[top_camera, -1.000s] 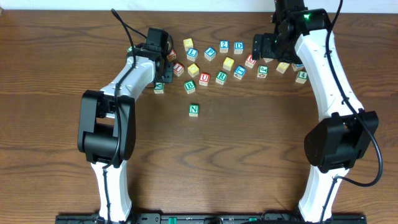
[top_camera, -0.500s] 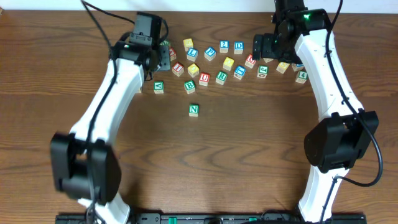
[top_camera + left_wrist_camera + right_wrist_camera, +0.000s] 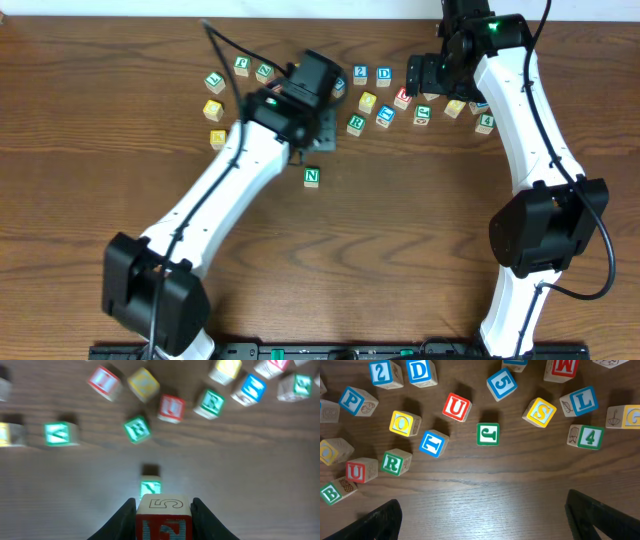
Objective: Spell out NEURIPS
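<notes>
My left gripper is shut on a wooden cube with an outlined 5 on top and a red-framed face that looks like an E. It hangs just behind the green N cube, which also shows in the left wrist view. Red I, a yellow cube, red U and green R lie beyond. My right gripper is open and empty, hovering over the back right cluster. Below it lie blue P, red U, green R and yellow S.
Other cubes lie along the back: 2, D, L, 4, green J. A loose group with a yellow cube lies at the back left. The left arm hides some middle cubes from overhead.
My left arm has swung from the back left to the right and forward, with a cube in its jaws, to just behind the N cube. The right arm has not moved.
</notes>
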Controlling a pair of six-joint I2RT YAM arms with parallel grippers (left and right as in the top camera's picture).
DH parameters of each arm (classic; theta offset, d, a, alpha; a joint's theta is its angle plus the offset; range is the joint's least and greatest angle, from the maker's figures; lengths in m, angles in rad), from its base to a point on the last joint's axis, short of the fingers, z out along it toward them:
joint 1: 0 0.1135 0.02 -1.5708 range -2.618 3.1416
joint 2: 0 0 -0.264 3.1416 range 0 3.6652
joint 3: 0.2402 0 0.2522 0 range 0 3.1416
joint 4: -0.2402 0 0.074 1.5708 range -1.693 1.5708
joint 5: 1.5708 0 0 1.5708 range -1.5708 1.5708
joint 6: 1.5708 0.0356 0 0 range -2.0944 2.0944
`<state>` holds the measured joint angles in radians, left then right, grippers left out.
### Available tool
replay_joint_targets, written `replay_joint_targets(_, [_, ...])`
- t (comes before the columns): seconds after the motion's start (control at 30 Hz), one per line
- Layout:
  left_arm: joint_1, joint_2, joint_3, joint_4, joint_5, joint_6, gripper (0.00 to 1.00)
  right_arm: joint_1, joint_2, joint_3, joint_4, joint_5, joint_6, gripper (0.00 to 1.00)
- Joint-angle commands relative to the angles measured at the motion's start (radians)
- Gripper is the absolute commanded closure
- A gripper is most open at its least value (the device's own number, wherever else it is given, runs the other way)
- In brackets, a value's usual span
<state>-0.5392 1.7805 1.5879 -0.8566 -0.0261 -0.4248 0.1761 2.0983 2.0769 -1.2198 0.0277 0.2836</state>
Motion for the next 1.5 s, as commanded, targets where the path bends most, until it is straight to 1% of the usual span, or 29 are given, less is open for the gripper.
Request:
replay_joint_targets(0.0, [-0.047, 0.064, -0.015, -0.003, -0.001, -0.069, 0.7, -0.002, -0.028, 0.018, 0.004, 0.015, -0.008, 0.01])
replay_joint_targets(0.17, [-0.081, 0.129, -0.015, -0.003, 0.0, -0.131, 0.69, -0.007, -0.028, 0.018, 0.005, 0.017, -0.01, 0.01])
replay_joint_targets(0.33, [-0.103, 0.156, -0.015, -0.002, 0.001, -0.135, 0.7, -0.055, -0.028, 0.018, 0.005, -0.007, -0.009, 0.01])
replay_joint_targets(0.5, [-0.123, 0.161, -0.018, 0.005, 0.0, -0.144, 0.7, -0.142, -0.028, 0.018, -0.017, -0.12, -0.008, 0.01])
replay_joint_targets(0.63, [-0.132, 0.161, -0.023, 0.021, 0.0, -0.158, 0.7, -0.171, -0.028, 0.018, -0.023, -0.128, -0.008, 0.01])
replay_joint_targets(0.8, [-0.153, 0.162, -0.045, 0.043, 0.0, -0.157, 0.7, -0.175, -0.028, 0.018, -0.023, -0.128, -0.008, 0.01])
replay_joint_targets(1.0, [-0.167, 0.163, -0.108, 0.112, -0.001, -0.158, 0.7, -0.175, -0.028, 0.018, -0.023, -0.128, -0.008, 0.01])
replay_joint_targets(1.13, [-0.166, 0.177, -0.135, 0.123, -0.054, -0.167, 0.7, -0.175, -0.028, 0.018, -0.023, -0.128, -0.008, 0.01])
replay_joint_targets(1.37, [-0.163, 0.256, -0.145, 0.206, -0.084, -0.179, 0.7, -0.175, -0.028, 0.018, -0.023, -0.128, -0.008, 0.01])
replay_joint_targets(1.47, [-0.159, 0.285, -0.145, 0.216, -0.104, -0.179, 0.7, -0.175, -0.028, 0.018, -0.023, -0.128, -0.008, 0.01])
